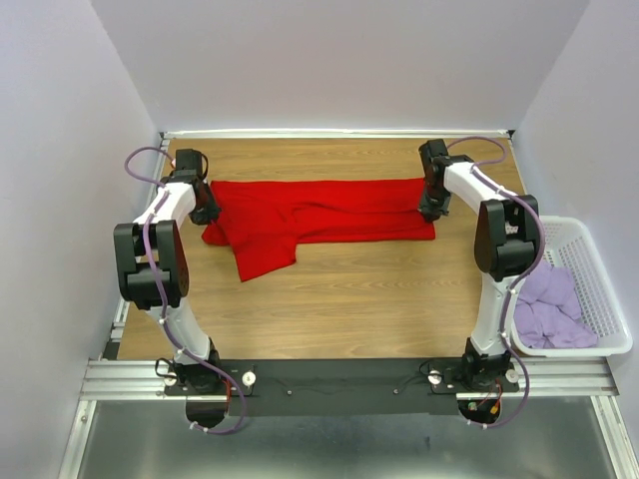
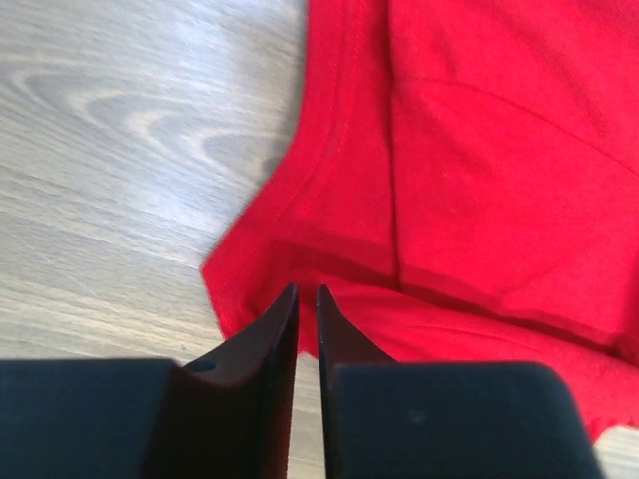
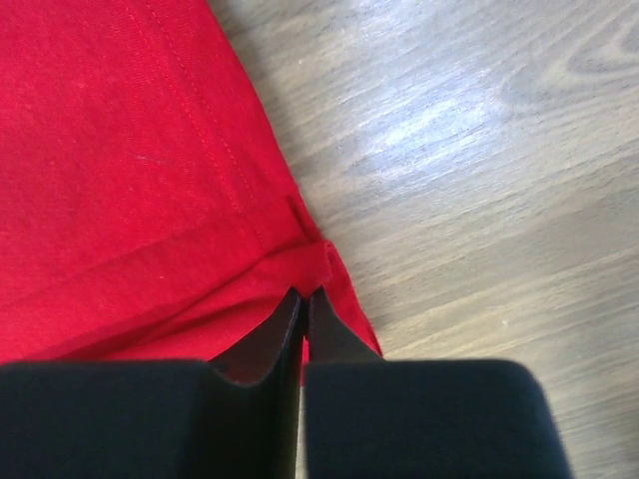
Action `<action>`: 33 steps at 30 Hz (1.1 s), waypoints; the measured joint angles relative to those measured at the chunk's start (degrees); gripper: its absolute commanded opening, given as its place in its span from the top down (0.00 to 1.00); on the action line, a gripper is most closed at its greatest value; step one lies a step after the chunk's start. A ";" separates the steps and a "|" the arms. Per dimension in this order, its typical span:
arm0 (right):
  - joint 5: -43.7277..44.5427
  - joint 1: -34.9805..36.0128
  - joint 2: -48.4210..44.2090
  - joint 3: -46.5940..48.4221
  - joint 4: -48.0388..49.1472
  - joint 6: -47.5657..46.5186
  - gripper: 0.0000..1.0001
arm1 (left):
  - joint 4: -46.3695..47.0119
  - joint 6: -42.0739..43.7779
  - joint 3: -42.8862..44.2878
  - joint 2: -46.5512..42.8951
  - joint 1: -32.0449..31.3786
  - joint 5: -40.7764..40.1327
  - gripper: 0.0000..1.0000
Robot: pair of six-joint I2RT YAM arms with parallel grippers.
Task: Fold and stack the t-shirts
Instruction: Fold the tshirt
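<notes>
Pale wood-grain bench (image 1: 349,299) carries one red t-shirt (image 1: 329,215), spread in a long band well to the left of one white lattice basket (image 1: 605,289). That basket holds a crumpled heap of lilac t-shirts (image 1: 551,309), too bunched to count. Of the two arms, the right end effector (image 3: 304,295) is at the shirt end nearer the basket, jaws pressed together on a puckered red corner. The left end effector (image 2: 308,294) is at the end farthest from the basket, jaws parted a sliver with no cloth seen between them.
</notes>
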 measured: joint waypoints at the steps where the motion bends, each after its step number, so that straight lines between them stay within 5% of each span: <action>1: 0.00 0.00 0.00 0.00 0.15 0.00 0.84 | 0.24 -0.04 -0.02 0.00 0.00 -0.52 0.61; 5: -0.02 0.00 0.00 0.02 0.85 -0.09 0.55 | 1.09 -0.33 -0.94 -1.11 0.13 -2.49 0.30; 13: -0.48 0.00 -6.60 -3.39 2.67 -0.50 0.25 | 2.16 -0.87 -7.58 -15.87 -1.18 -5.33 0.30; 19: -2.40 0.46 -19.89 -11.02 5.86 -1.62 0.17 | 2.73 -3.30 -18.51 -26.12 -12.55 -6.10 0.37; 24: -4.92 1.29 -26.03 -19.04 8.79 -1.97 0.16 | 1.86 -5.81 -25.94 -25.57 -19.82 -5.11 0.37; 33: -8.61 1.51 -30.40 -27.98 9.27 -3.02 0.16 | 3.08 -8.92 -26.77 -20.11 -25.09 -5.07 0.40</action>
